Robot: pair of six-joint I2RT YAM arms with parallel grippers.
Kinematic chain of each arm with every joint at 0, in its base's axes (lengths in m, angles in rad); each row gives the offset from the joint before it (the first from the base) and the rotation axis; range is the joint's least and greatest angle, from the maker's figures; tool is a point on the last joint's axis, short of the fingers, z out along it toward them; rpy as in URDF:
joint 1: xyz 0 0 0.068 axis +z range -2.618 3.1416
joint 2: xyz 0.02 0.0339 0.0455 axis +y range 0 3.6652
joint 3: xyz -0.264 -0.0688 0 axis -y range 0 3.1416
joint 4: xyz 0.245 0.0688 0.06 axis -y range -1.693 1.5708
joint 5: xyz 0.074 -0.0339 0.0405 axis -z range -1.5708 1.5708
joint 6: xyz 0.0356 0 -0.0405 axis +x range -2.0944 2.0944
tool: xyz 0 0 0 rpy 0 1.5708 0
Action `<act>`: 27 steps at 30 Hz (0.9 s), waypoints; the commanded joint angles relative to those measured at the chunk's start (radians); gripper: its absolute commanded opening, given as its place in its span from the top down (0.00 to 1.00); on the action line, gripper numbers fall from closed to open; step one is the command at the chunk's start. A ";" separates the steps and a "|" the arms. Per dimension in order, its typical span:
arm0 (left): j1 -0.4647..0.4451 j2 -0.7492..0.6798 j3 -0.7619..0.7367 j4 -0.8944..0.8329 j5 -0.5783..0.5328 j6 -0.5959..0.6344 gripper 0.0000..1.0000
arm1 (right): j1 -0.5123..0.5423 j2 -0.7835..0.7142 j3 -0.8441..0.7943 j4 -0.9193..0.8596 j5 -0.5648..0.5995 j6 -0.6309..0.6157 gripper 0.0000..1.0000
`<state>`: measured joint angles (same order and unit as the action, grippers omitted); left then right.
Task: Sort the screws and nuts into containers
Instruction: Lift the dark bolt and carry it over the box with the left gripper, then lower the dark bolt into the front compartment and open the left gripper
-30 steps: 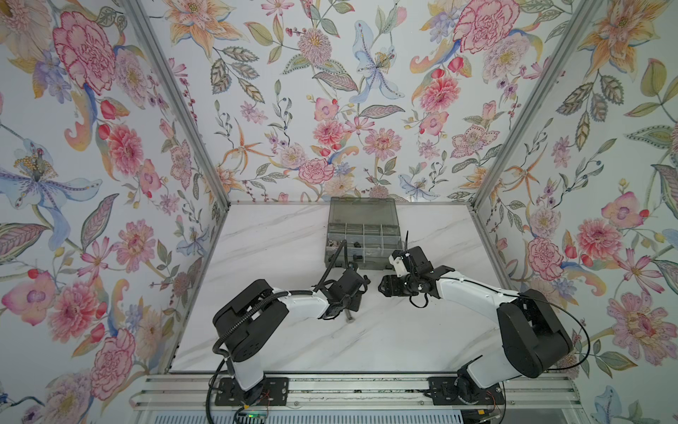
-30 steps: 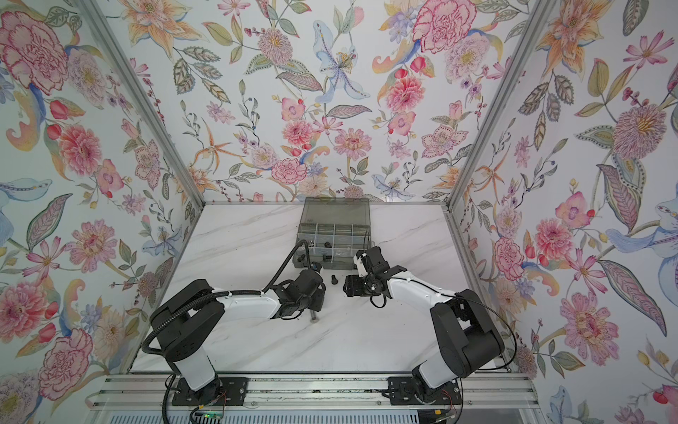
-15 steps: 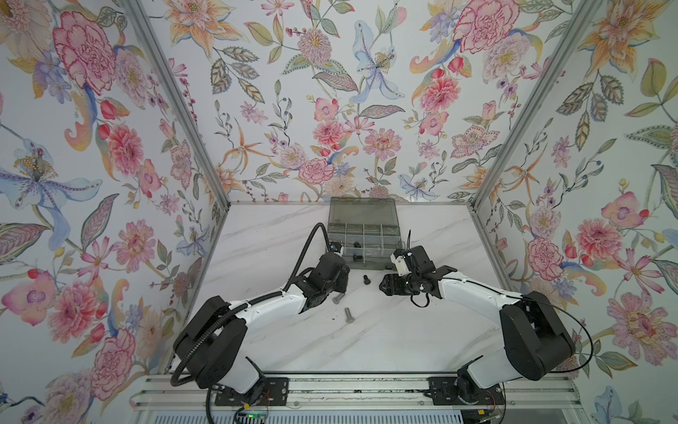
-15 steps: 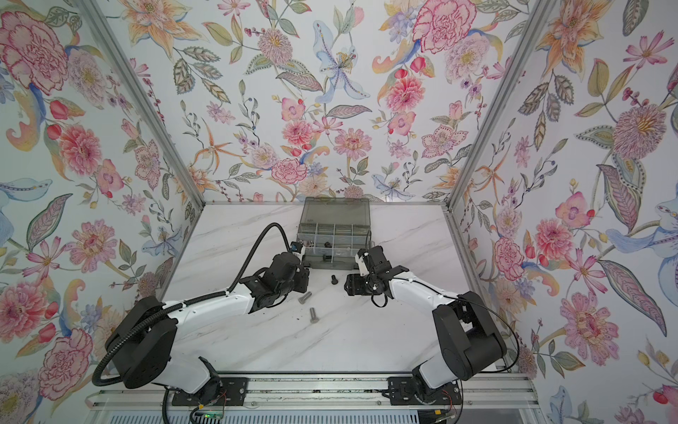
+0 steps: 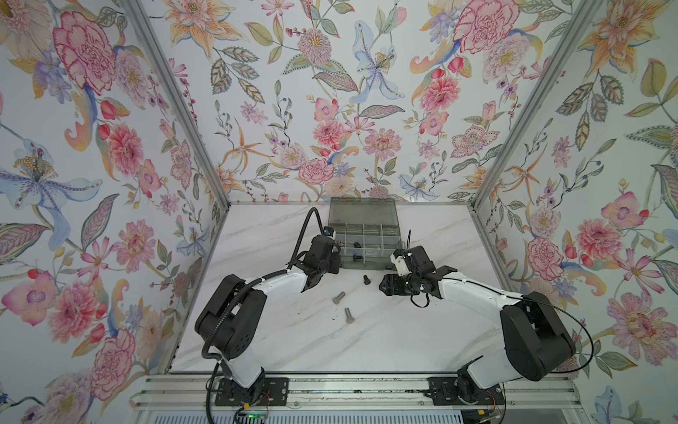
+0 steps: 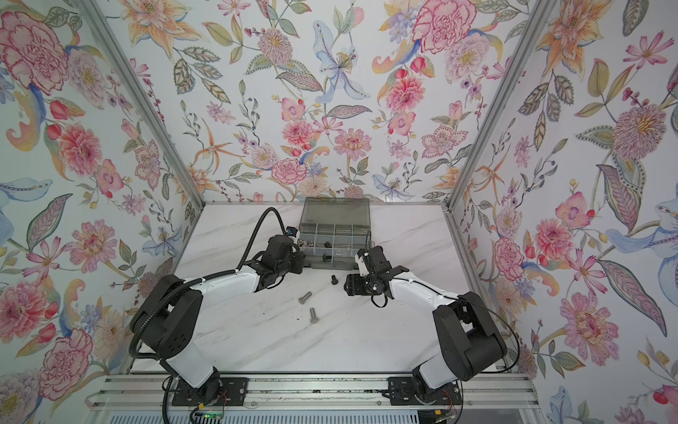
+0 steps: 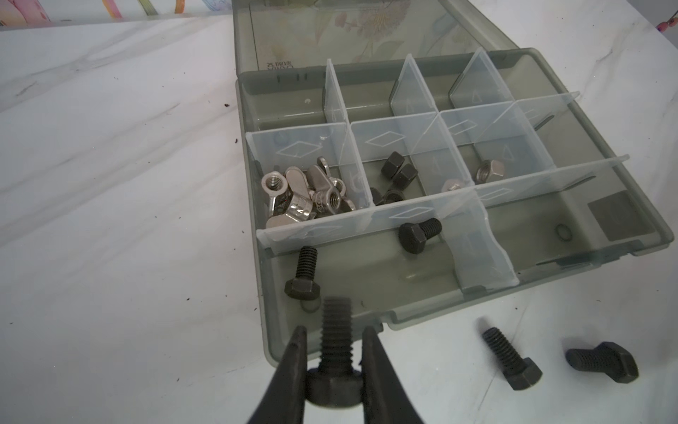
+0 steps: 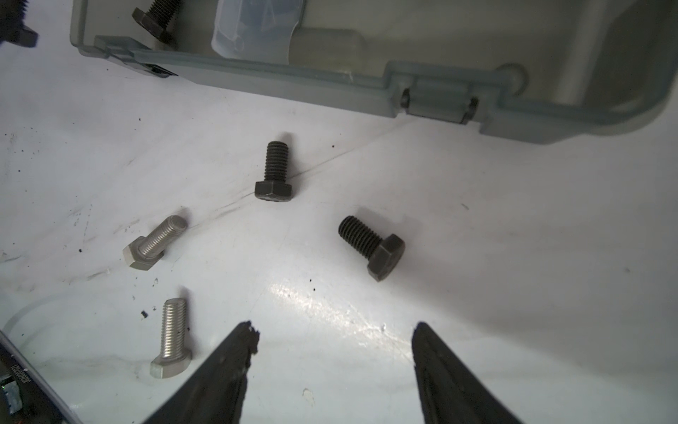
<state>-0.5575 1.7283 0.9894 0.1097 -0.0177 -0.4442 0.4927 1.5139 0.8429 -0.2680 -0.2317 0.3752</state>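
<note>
**Left gripper moved from mid-table to the box corner, black screw in its grasp**

Compared with a second ago, the left gripper has been carried from the middle of the table to the near left corner of the organizer box, as both top views show. Its fingers are drawn narrow around a held black screw, which is clasped near its head. The threaded end is pointed over the box's near wall. The right gripper is found almost where it was, low over the table in front of the box. Its fingers are spread wide, with nothing between them.

The box is seen open, with its lid laid back toward the rear wall. In the middle row, silver wing nuts are heaped in the cell at the left arm's end. Black nuts are gathered in the next cell, and silver nuts lie in the one after. In the long near compartment, two stored black screws are lying on their sides, well apart.

On the table, between the right gripper and the box, two loose black screws are left. Two silver screws are lying beside them, farther from the box.
</note>
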 commanded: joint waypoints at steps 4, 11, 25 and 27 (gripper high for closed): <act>0.029 0.052 0.055 0.059 0.053 0.023 1.00 | -0.004 -0.021 0.015 -0.019 -0.006 0.013 0.29; 0.034 0.074 0.061 0.075 0.059 0.021 1.00 | -0.005 -0.009 0.024 -0.020 -0.013 0.012 0.29; 0.042 0.100 0.077 0.075 0.063 0.012 0.78 | -0.006 -0.010 0.020 -0.019 -0.011 0.008 0.29; 0.042 0.086 0.074 0.073 0.052 0.012 0.69 | -0.006 -0.011 0.020 -0.019 -0.011 0.008 0.29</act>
<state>-0.5270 1.8278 1.0416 0.1627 0.0456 -0.4328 0.4927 1.5127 0.8433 -0.2718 -0.2359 0.3752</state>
